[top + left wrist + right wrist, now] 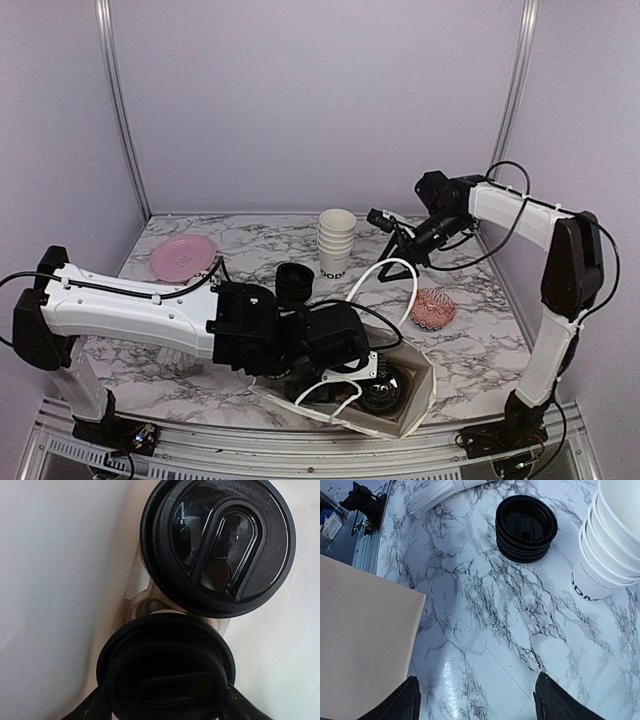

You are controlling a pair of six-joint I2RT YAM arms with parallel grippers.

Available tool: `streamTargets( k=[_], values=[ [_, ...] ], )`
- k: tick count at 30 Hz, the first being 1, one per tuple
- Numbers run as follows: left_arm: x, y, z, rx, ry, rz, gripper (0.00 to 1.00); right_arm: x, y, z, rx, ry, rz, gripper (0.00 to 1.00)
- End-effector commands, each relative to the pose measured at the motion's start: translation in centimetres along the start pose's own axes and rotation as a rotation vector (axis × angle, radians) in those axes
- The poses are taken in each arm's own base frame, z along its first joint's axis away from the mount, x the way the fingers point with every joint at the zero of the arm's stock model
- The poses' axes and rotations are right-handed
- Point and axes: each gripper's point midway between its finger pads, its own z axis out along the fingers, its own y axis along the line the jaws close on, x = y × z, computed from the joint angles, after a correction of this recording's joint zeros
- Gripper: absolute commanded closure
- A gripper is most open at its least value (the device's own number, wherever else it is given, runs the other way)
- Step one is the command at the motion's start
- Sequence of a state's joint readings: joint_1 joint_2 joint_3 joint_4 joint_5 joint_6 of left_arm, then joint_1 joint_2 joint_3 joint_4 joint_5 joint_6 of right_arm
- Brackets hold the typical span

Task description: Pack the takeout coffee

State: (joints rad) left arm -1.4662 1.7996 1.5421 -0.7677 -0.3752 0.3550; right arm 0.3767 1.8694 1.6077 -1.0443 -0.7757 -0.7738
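Note:
The brown bag (412, 398) stands open at the table's near edge, its white handles up. My left gripper (350, 352) reaches down into it. In the left wrist view it (162, 707) is shut on a takeout coffee cup; only the cup's black lid (165, 667) shows, with a finger (85, 710) against each side of it. A second lidded coffee (220, 545) stands just beyond it in the bag and also shows in the top view (385, 392). My right gripper (384, 222) is open and empty above the table behind the bag; its wrist view (477, 700) shows bare marble between the fingers.
A stack of lidless white cups (336, 243) and a stack of black lids (294, 283) stand behind the bag. A pink plate (182, 256) is at the back left, a red patterned item (433, 308) at the right. White straws (432, 495) lie to the left of the lids.

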Motion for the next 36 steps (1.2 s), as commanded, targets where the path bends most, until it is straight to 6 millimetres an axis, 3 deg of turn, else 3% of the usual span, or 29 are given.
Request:
streamTargets(
  k=[1, 8, 19, 27, 36],
  values=[
    [1.3, -3.1, 1.0, 0.203, 0.083, -0.036, 0.52, -0.5, 2.7, -2.1, -0.015, 0.006, -0.057, 0.24],
    [0.6, -2.7, 1.9, 0.325, 0.12, -0.11, 0.52, -0.6, 3.7, -4.4, 0.033, -0.008, -0.092, 0.24],
    [-1.0, -2.6, 2.5, 0.522, 0.118, -0.314, 0.56, 1.8, 2.7, -7.7, 0.042, -0.054, -0.053, 0.24],
    [0.2, -2.5, 3.1, 0.485, 0.187, -0.384, 0.57, 2.6, 2.7, -7.7, 0.016, -0.065, -0.051, 0.24],
    [1.8, -0.2, 7.1, 0.266, 0.303, -0.378, 0.6, 3.0, 2.3, -7.6, 0.049, -0.052, -0.036, 0.25]
  ],
)
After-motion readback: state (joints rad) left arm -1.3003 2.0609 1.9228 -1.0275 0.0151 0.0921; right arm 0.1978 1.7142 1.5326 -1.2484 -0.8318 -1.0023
